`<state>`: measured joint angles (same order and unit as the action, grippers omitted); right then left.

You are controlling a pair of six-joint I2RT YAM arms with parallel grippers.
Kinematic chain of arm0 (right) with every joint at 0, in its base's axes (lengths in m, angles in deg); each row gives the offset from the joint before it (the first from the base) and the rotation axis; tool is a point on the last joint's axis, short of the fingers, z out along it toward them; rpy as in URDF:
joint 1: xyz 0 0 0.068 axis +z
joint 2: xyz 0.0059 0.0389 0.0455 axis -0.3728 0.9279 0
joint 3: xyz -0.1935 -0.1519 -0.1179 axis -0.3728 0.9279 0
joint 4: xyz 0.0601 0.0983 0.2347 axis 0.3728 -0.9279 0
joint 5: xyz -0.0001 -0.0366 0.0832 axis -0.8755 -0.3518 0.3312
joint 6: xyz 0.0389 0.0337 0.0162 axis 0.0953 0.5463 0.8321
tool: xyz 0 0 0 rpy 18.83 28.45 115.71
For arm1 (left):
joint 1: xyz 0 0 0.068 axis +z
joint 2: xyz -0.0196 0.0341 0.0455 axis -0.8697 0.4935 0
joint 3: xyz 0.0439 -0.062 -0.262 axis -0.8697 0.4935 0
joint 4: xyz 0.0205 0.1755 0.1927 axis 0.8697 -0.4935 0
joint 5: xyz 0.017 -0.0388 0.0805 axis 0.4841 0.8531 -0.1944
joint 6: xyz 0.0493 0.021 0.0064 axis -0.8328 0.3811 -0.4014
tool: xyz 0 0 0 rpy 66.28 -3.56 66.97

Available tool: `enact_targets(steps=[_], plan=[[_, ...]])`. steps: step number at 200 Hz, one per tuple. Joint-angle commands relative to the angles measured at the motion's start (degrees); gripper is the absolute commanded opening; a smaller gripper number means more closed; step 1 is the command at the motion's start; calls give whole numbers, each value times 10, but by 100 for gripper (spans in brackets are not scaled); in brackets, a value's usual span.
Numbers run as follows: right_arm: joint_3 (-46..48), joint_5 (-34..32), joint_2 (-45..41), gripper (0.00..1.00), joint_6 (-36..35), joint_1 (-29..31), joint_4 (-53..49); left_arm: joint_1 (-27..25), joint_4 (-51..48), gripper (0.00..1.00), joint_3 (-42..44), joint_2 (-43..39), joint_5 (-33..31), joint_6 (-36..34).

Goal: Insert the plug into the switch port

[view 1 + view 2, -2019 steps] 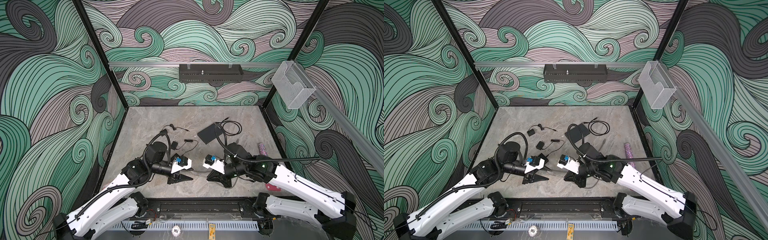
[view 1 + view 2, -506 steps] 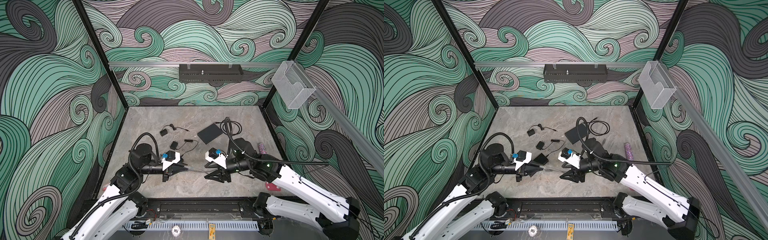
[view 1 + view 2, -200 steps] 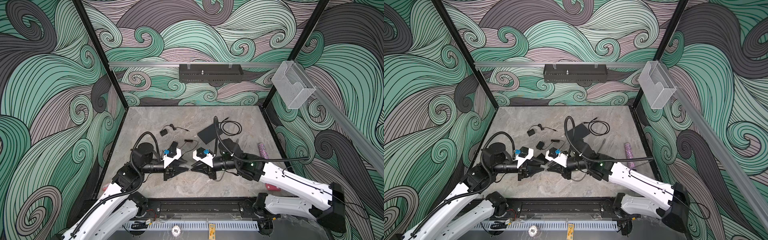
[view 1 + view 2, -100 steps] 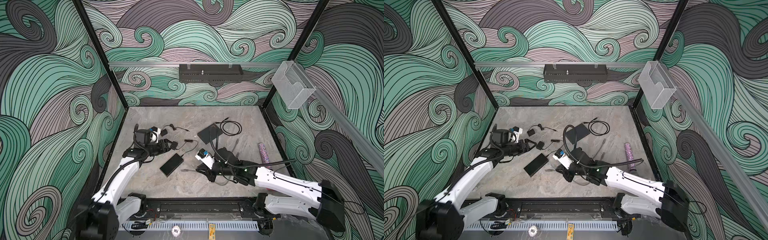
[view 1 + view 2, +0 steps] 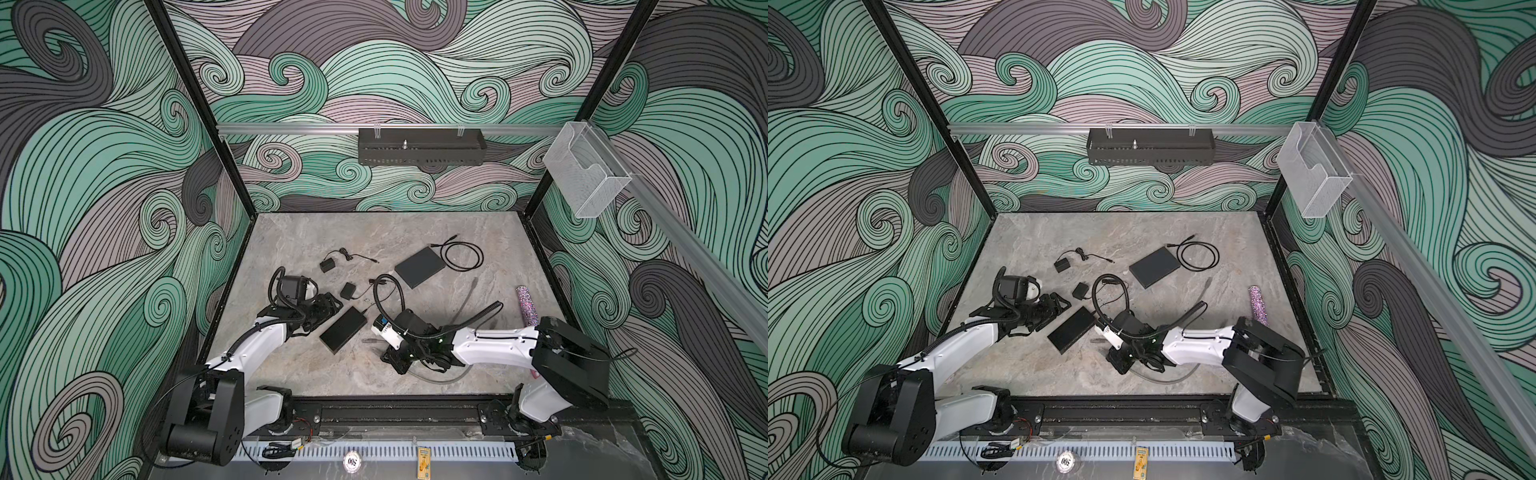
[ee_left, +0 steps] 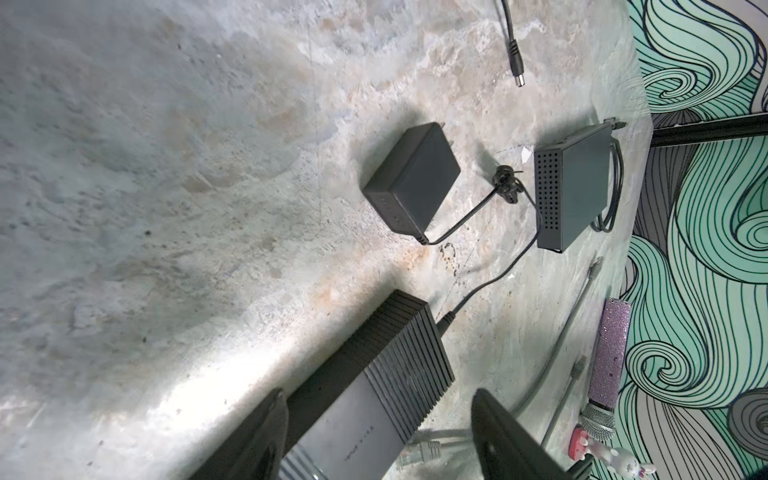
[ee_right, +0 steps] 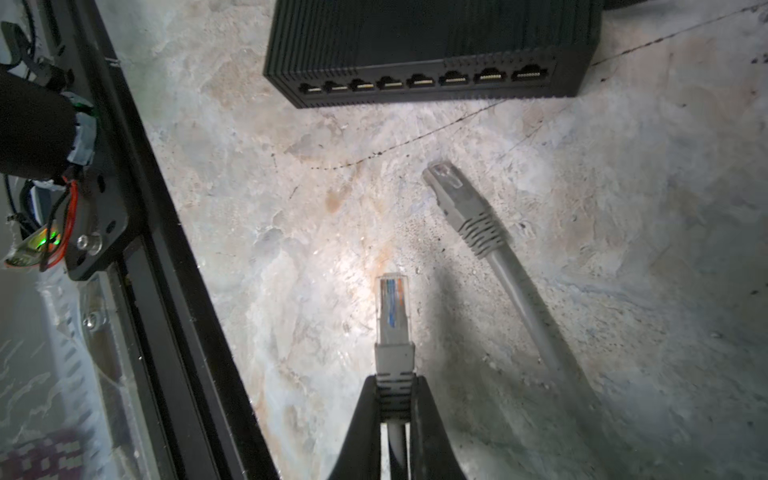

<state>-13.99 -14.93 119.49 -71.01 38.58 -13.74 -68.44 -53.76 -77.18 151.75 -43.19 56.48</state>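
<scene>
At the right gripper (image 7: 395,388) the jaws are almost together, pinched on the ribbed grey boot of the plug (image 7: 392,307). The plug's clear tip, coloured wires showing, sticks out past the fingers and points toward the switch (image 7: 432,37). The two are apart, with bare stone between them. The grey cable runs back between the fingers.

The switch ports (image 7: 419,80) are a row of eight along the long face turned toward the held plug.

A second plug (image 7: 457,199), on a grey cable, lies flat on the stone beside the held one. It is nearer the switch and not touching it.

At the left gripper (image 6: 378,399) the jaws are spread wide and straddle one end of the switch. One finger (image 6: 270,424) sits close against the switch's side; I cannot tell whether it touches. The other finger (image 6: 494,432) stands clear, with table showing in the gap. Nothing is gripped.

A thin black lead (image 6: 490,286) enters the switch's far short end and runs back toward a small power adapter (image 6: 411,183).

In both top views the switch lies on a diagonal on the marble table (image 5: 332,232), left of centre and toward the front, between the two grippers. The square dark-grey box (image 5: 419,268) sits farther back, well apart, with a coiled black cable (image 5: 461,257) just beside it. A glittery purple stick (image 5: 527,305) lies near the right edge.
</scene>
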Motion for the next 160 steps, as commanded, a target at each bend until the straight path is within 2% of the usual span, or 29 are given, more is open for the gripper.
enact_targets(steps=[1, 46, 90, 113, 127, 160], plan=[[-9, 11, 19, 0, 9, -28, 24, -1, 25, 73, 20, 4, -6, -3], [-18, -32, 31, 0, -23, -76, -7, -2, 53, 73, 36, 26, 18, 1], [-15, -137, 5, 0, -10, -104, -43, -6, 79, 73, 58, 31, 35, 4], [-11, -127, -14, 0, -18, -98, -46, -11, 84, 73, 60, 37, 38, -7], [-11, -87, -23, 0, -38, -85, -45, -11, 88, 73, 57, 45, 38, -14], [-16, -85, -31, 0, -90, -14, -48, -13, 107, 73, 51, 67, 57, -13]])
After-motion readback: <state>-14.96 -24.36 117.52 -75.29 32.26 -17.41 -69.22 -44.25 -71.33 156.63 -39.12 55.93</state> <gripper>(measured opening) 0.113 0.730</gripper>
